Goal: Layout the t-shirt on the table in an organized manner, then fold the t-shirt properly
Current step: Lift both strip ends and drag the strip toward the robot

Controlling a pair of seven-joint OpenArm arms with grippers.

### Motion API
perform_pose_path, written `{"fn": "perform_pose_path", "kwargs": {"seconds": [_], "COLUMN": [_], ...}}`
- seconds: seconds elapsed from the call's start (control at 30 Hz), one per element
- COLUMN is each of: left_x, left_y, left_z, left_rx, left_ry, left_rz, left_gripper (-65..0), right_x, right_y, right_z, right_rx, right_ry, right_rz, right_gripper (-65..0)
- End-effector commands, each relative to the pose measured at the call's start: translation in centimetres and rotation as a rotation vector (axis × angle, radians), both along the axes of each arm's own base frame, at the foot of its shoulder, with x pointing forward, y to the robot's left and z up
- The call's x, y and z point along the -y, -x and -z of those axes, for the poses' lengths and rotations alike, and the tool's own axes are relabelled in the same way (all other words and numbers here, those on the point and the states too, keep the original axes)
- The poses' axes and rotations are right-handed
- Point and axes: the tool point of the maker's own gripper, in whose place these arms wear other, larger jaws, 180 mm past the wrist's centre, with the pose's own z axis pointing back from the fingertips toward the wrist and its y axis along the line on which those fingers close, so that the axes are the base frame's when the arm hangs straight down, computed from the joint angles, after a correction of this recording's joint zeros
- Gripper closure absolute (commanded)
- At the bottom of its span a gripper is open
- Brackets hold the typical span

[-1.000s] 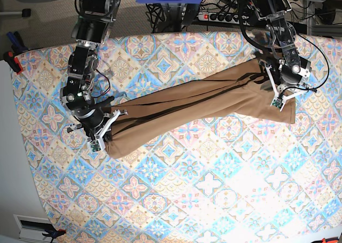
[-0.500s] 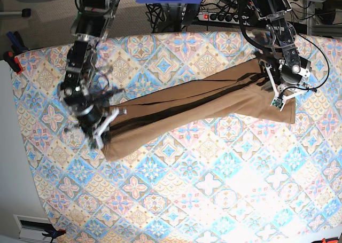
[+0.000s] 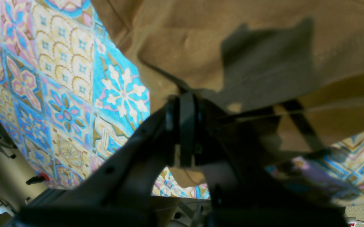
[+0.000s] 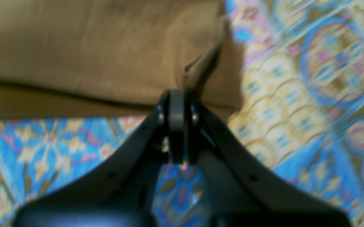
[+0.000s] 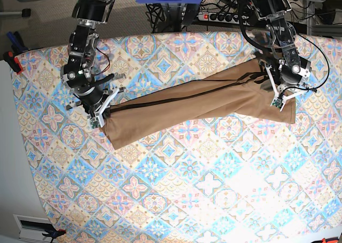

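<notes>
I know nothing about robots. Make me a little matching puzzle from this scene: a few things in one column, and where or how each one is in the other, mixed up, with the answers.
Things:
1. t-shirt
2. table
3. left pincer
4. right pincer

Descriptions:
A. covered in pastel patterned tiles
B. shut on the shirt's end at the base view's left
C. stretched in a long tan band between the two arms
D. shut on the shirt's end at the base view's right

Pairs: 1-C, 2-A, 3-D, 4-B
</notes>
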Motion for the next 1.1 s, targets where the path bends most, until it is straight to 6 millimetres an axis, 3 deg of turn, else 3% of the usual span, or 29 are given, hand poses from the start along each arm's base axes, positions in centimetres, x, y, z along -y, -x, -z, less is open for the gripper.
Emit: {"fn": "perform_pose_path", "kwargs": {"seconds": [0.0,0.4,0.53,0.77,1.07], "left_x": [-0.5,-0.5,-0.5,-0.5,-0.3], "left_y": [-0.5,0.0,0.0,0.1,2.5], "left_z": [-0.8,-0.6,-0.6,-0.5,1.0], "left_rx": [0.024,0.015,0.014,0.012,-0.054], "left_ry": [-0.020,-0.019,-0.020,-0.020,-0.017], "left_rz": [-0.004,-0.005,-0.006,-0.006,0.003], "left_gripper": [0.0,0.0,0.0,0.0,0.0], "right_x": [0.0,-0.1,0.4,4.2,4.2], "right_y": [-0.3,2.1,2.2,2.8,2.8], "right_z": [-0.8,2.4,2.4,2.3,2.3], "right_rx": [0.032,-0.065,-0.068,-0.061,-0.061], "right_ry": [-0.006,-0.021,-0.021,-0.029,-0.029], "right_rz": [-0.001,0.004,0.019,0.153,0.154], "right_gripper": [0.0,0.0,0.0,0.0,0.0]}}
